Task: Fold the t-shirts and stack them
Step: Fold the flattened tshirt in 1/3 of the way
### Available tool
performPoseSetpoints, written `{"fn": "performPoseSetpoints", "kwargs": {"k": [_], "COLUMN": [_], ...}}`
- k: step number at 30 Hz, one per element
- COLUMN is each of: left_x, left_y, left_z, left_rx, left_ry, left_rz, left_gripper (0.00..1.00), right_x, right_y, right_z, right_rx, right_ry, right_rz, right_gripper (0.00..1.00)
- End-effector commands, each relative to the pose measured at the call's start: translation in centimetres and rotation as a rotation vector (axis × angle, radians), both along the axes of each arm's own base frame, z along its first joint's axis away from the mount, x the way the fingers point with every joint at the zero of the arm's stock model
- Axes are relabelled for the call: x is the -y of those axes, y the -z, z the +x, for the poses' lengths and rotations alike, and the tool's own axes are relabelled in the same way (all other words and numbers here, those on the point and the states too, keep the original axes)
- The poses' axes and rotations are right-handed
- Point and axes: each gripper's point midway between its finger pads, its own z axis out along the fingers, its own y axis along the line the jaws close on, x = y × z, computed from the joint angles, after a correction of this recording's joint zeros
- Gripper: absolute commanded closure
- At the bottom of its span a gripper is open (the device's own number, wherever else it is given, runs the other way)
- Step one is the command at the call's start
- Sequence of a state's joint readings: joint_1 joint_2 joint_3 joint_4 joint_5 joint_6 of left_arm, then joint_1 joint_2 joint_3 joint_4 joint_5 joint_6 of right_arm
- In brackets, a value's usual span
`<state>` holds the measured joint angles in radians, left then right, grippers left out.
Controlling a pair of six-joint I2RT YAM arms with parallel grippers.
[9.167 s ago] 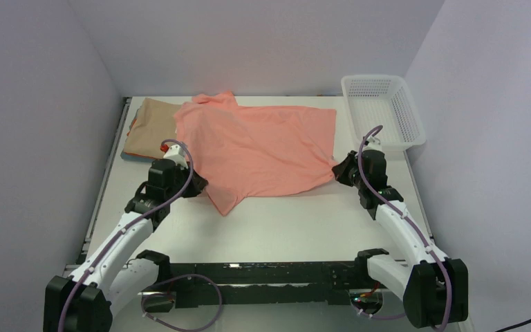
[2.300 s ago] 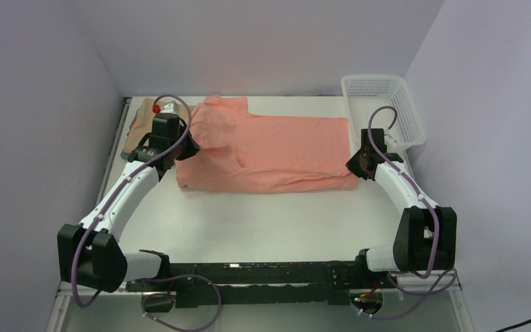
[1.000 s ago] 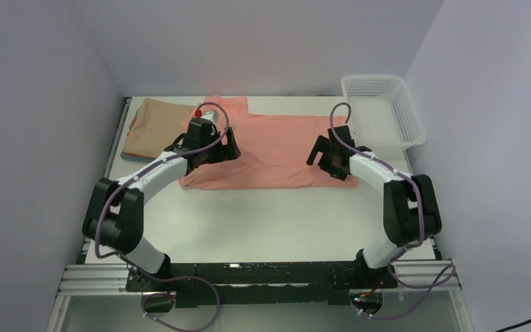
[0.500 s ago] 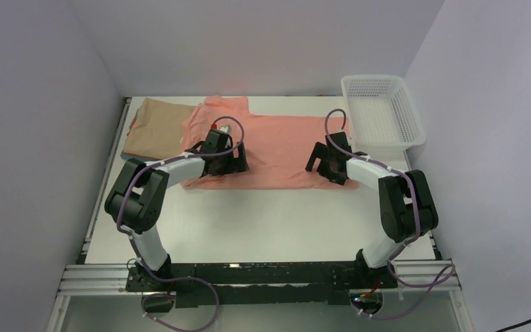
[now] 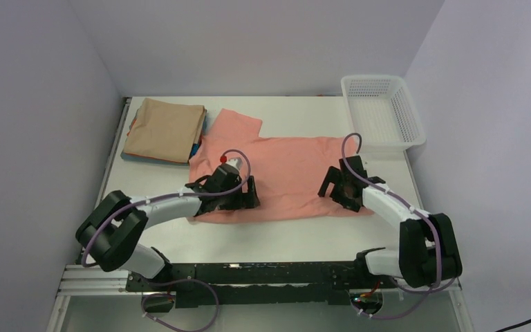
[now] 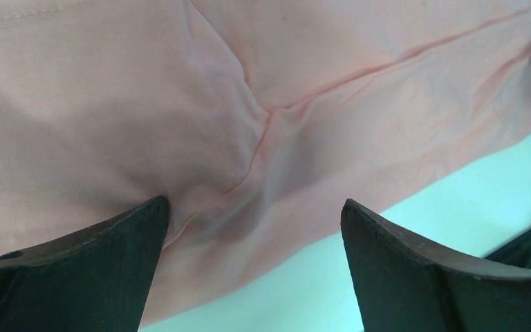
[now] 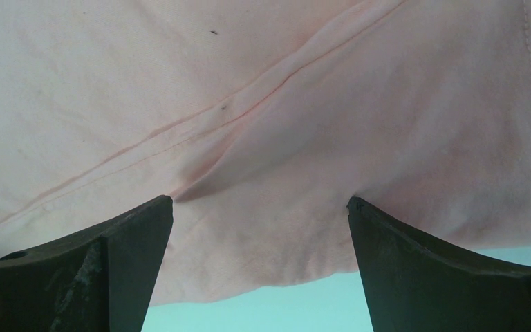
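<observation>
Salmon-pink t-shirt (image 5: 287, 169) lies spread across the middle of the table (image 5: 283, 235), lengthwise from left to right, with one sleeve reaching toward the far edge. In the top view, the left gripper (image 5: 245, 197) rests on the shirt's near left part, and the right gripper (image 5: 333, 188) rests on its near right part, close to the right edge. A folded tan t-shirt (image 5: 162, 130) sits in the far left corner on top of other folded cloth, of which a blue edge (image 5: 195, 149) shows on the side toward the pink shirt. A white mesh basket (image 5: 349, 104) stands in the far right corner, apart from the shirts.

In the left wrist view, the left gripper (image 6: 254, 206) is released, its dark fingers (image 6: 97, 270) spread wide over the pink cloth (image 6: 249, 83). A seam and soft wrinkles run between the fingers, and bare table (image 6: 422, 200) shows beyond the cloth's edge.

In the right wrist view, the right gripper (image 7: 259, 202) is likewise released, fingers (image 7: 449, 277) wide apart above the pink cloth (image 7: 249, 104). A folded ridge runs slantwise across the fabric, and a strip of table (image 7: 263, 315) shows past the shirt's edge.
</observation>
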<state>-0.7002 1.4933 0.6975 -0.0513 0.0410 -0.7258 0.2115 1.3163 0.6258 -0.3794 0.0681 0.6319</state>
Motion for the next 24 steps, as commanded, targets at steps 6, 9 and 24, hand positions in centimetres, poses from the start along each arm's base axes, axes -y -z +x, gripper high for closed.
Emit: {"fn": "performPoseSetpoints", "kwargs": {"k": [6, 9, 24], "left_x": [-2.3, -2.6, -7.8], "left_y": [2.9, 2.3, -3.0], "left_z": [-13.7, -15.1, -6.4], "left_rx": [-0.358, -0.372, -0.03], "left_ry": [0.055, 0.073, -0.17], "left_rz": [0.095, 0.101, 0.124], "left_gripper": [0.01, 0.01, 0.01], "right_x": [0.7, 1.1, 1.3], "right_y": [1.7, 1.2, -7.2], "right_z": [-9.7, -10.0, -4.0], "right_rx": [-0.227, -0.219, 0.135], "right_ry": [0.075, 0.13, 0.054], "right_rz": [0.045, 0.041, 0.025], "right_gripper": [0.0, 0.0, 0.0]}}
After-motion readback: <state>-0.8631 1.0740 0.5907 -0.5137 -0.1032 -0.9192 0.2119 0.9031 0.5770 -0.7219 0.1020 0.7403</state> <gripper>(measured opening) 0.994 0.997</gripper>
